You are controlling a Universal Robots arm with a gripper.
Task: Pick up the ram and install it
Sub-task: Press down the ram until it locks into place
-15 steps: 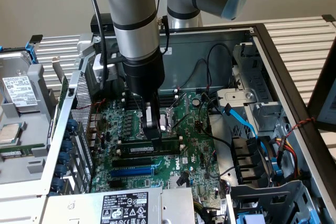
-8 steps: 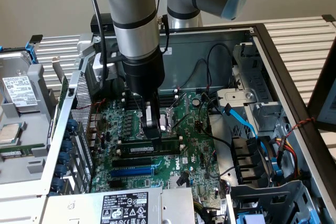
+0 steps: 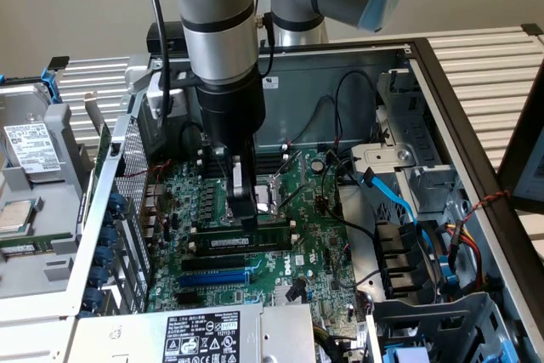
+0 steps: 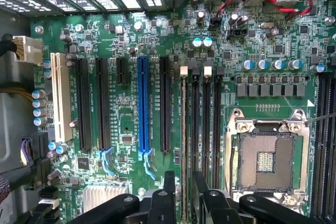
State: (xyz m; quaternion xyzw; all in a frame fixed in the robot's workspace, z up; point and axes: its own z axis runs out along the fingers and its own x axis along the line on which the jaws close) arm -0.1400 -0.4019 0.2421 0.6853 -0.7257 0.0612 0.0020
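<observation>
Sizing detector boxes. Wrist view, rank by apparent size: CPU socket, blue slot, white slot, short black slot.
1. CPU socket
2. blue slot and white slot: near alike, so not ranked. Blue looks slightly longer, white wider.
3. short black slot

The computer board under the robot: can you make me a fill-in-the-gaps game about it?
1. The ram stands on edge in a black memory ___.
2. The long slot between black slots is coloured ___.
3. The robot's hand has its fingers on either side of the thin ___.
Missing words: slot, blue, ram.
</observation>
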